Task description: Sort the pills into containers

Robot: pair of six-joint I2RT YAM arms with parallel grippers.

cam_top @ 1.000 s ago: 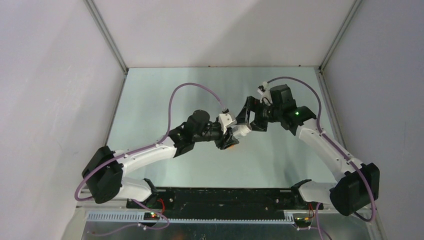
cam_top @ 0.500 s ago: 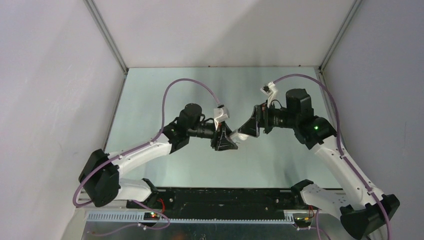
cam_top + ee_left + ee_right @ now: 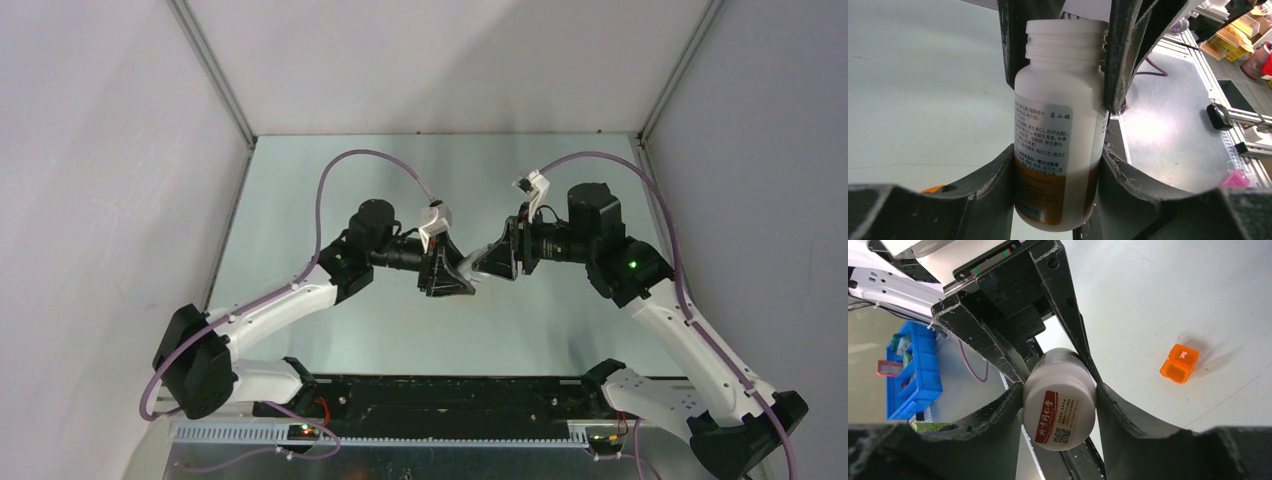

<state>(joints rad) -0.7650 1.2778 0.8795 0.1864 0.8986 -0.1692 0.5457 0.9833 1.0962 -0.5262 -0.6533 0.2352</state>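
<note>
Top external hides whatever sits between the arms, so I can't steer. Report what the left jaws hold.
Observer: The left jaws are shut on the white pill bottle, gripping its body.
Operator: Give me the lid state.
Observer: The cap, red-labelled, is still on the neck and shut in the right jaws.
Operator: Locate the other container.
Observer: The orange box lies on the table, apart from both sets of jaws.
</note>
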